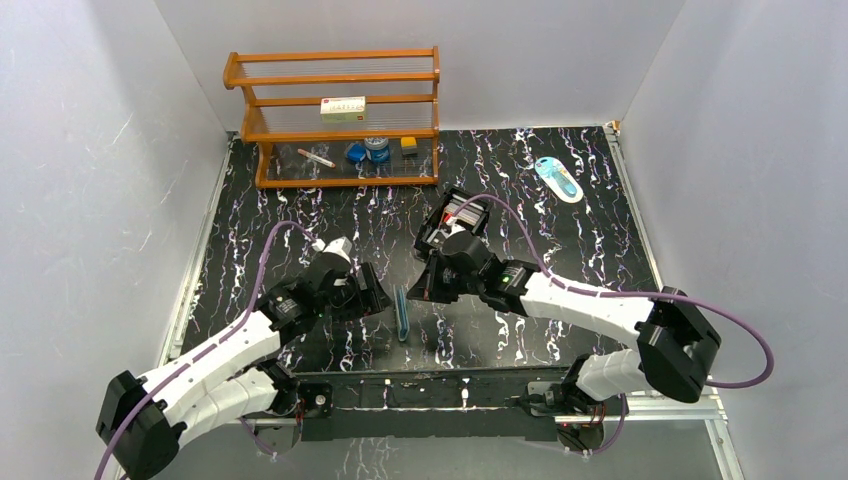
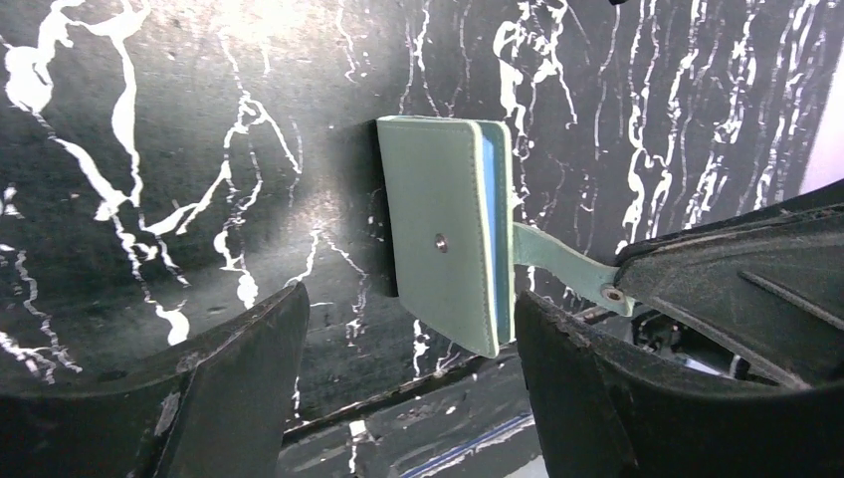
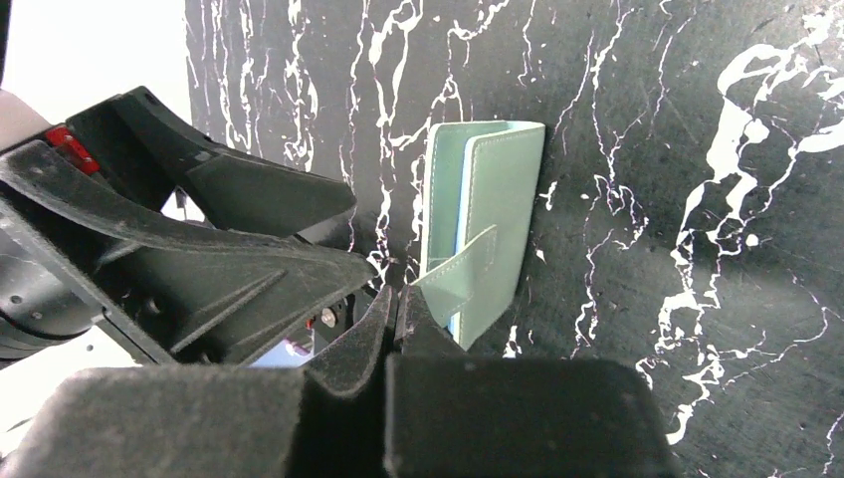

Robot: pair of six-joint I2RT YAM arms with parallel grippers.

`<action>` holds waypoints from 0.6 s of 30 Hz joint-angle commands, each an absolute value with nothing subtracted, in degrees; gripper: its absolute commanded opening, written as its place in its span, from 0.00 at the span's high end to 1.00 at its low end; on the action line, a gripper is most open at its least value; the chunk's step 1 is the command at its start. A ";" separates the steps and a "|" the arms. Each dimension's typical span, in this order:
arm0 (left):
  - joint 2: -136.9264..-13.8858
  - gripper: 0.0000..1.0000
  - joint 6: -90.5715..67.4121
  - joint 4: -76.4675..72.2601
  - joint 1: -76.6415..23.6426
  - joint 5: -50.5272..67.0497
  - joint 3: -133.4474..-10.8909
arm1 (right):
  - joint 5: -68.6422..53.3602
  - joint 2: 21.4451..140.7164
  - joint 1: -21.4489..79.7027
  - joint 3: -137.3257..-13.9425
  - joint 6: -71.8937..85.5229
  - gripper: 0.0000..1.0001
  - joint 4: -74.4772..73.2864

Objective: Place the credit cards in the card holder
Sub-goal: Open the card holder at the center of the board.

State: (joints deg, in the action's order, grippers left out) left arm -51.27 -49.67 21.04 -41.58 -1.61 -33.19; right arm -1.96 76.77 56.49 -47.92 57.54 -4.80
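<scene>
Spread wide, my left gripper (image 2: pixel 408 319) flanks the card holder (image 2: pixel 443 234) standing on edge on the table (image 2: pixel 149 149), untouched; my right gripper (image 3: pixel 400 304), clamped tight, pinches its snap tab (image 3: pixel 456 277).

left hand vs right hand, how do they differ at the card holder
The left hand stands open; the right hand is shut. The left hand's fingers are both to the left of the card holder, while the right hand pinches only its snap tab. Both are black and work on the same card holder, which stands on edge.
</scene>
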 commanded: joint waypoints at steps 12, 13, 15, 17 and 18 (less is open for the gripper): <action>-50.11 0.32 -53.31 17.33 -41.66 1.37 -29.93 | -0.69 72.43 54.60 -46.16 58.26 1.00 -3.53; -50.04 0.33 -53.19 17.60 -41.66 1.26 -29.79 | 0.32 72.20 54.43 -45.80 57.96 1.00 -4.62; -50.10 0.36 -52.90 18.14 -41.66 0.99 -29.72 | 3.03 71.48 54.13 -44.90 57.18 1.00 -7.77; -50.10 0.38 -52.55 18.51 -41.66 0.88 -29.74 | 4.96 70.28 53.18 -43.39 56.64 1.00 -10.30; -50.22 0.39 -52.40 18.50 -41.66 0.88 -29.60 | 5.42 69.46 52.57 -42.43 56.49 1.00 -10.92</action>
